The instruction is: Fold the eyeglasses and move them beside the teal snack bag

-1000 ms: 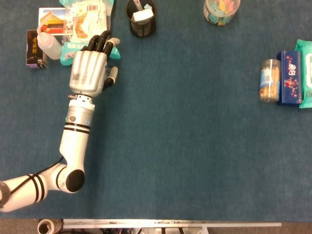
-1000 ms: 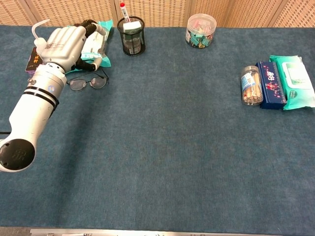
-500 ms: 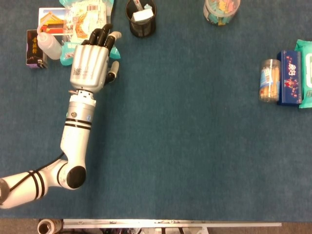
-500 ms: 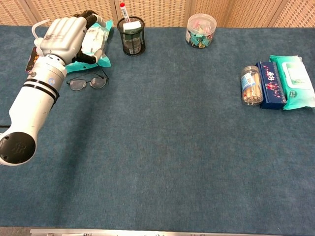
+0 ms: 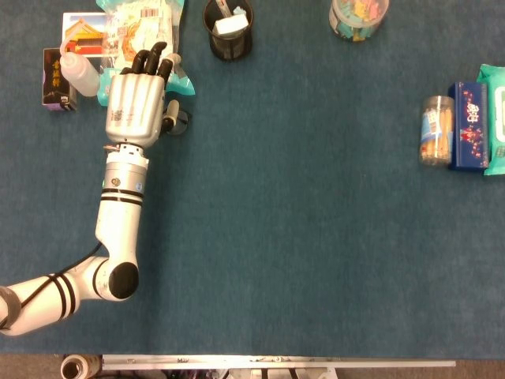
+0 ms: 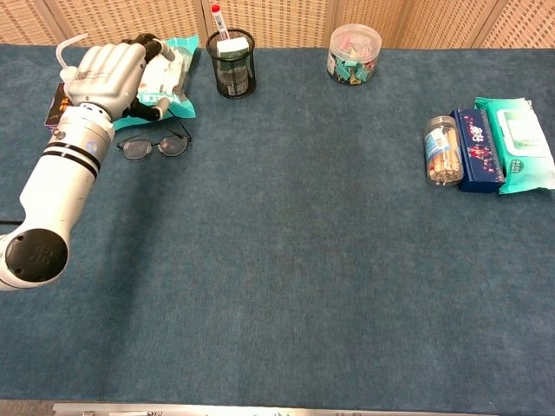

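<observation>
The eyeglasses (image 6: 156, 146), thin and dark-framed, lie on the blue cloth just in front of the teal snack bag (image 6: 171, 80). In the head view my left hand (image 5: 139, 103) covers most of them; only a small dark part (image 5: 181, 118) shows beside the thumb. The left hand (image 6: 108, 80) hovers above the glasses and the near edge of the teal snack bag (image 5: 142, 28), fingers pointing toward the bag, holding nothing. Neither view shows my right hand.
A black mesh cup (image 6: 231, 62) stands right of the bag, a clear tub (image 6: 354, 52) further right. A white bottle (image 5: 79, 73) and a dark box (image 5: 55, 79) sit left of the hand. A jar (image 6: 442, 149), blue box (image 6: 476, 149) and wipes pack (image 6: 525, 143) line the right side.
My left hand has drifted left and a little toward the snack bag. The glasses lie where they were.
</observation>
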{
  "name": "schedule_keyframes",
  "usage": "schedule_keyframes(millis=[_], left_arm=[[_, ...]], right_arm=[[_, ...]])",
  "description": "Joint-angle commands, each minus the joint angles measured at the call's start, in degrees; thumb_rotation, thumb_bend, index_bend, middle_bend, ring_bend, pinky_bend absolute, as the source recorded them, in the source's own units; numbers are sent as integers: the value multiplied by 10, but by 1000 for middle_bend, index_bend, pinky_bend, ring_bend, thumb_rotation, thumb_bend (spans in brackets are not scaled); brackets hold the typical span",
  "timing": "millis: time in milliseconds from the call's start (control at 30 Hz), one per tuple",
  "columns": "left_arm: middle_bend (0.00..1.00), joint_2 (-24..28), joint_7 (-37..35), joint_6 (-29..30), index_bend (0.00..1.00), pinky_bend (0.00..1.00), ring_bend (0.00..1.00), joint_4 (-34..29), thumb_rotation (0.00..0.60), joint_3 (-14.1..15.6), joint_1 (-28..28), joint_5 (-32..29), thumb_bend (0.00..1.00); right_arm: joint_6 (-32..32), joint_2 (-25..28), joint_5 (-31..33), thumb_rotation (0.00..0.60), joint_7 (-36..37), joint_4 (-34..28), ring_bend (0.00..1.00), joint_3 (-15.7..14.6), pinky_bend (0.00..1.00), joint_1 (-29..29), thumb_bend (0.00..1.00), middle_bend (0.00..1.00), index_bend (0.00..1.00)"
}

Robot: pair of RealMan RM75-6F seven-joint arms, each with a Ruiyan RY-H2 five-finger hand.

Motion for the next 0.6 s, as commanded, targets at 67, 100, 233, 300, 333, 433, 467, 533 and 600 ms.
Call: schedule_keyframes(millis=[67,100,233,300,333,433,467,533,600], left_arm=[[157,-4,-2,-1,218,461,186,9,600,0,1,-7,359],[157,-4,-2,-1,218,461,186,12,600,-1,2,-8,359],[157,-8,-1,-2,217,461,186,22,600,-1,2,-15,359],[157,-10,1,-4,217,461,186,27,600,-1,3,-20,359],[157,-11,2,-5,218,461,186,29,600,-2,3,-22,359],[157,-13,5,-6,218,461,186,36,600,-1,3,-27,359],[157,-14,5,-7,217,461,186,37,600,-1,3,-28,359],[157,-15,5,-8,218,461,186,41,600,0,4,-29,359],[157,-17,6,-9,218,461,186,46,600,2,3,-30,359]], right_arm=[[-1,0,0,600,-1,0,316,0,540,0,173,337,226],[-1,0,0,600,-1,-1,316,0,540,1,174,337,226],[-2,0,0,600,-2,-2,316,0,540,1,174,338,226],[-2,-1,0,600,-3,-2,316,0,540,1,174,337,226],[-2,-1,0,600,-3,-2,316,0,540,2,173,337,226],[-4,-1,0,600,-4,-3,316,-1,540,2,174,337,226],[-3,-1,0,600,-4,-3,316,-1,540,2,174,337,226],[-3,-1,-1,600,-4,-3,316,-1,540,2,174,337,226],[-3,-1,0,600,-4,-3,316,-1,540,2,174,337,226]])
